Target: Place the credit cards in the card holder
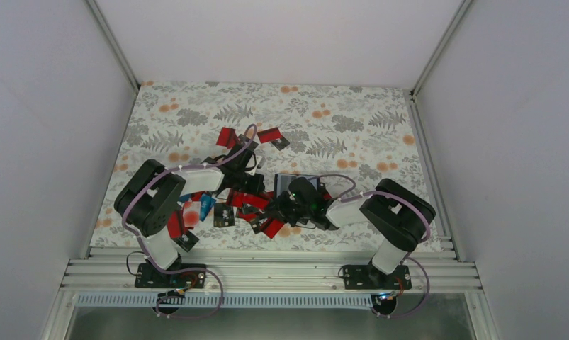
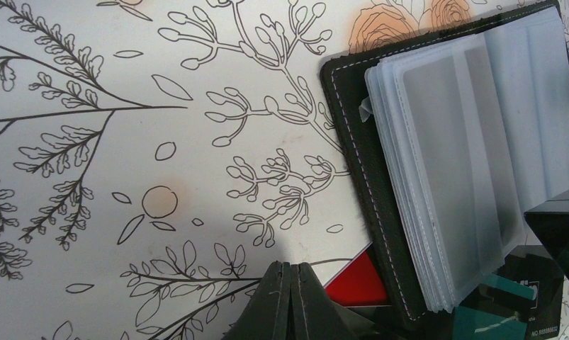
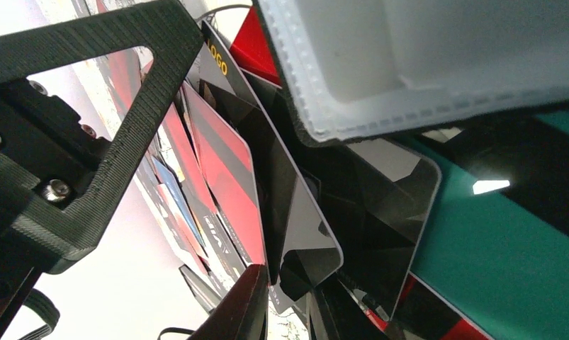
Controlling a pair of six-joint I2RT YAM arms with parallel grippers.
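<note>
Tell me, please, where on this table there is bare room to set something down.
The far strip of the floral tablecloth, between the scattered red, black and teal credit cards and the back wall, is bare, widest at the far right. The near middle is crowded: cards overlap beside and under the open black card holder with clear sleeves.
</note>
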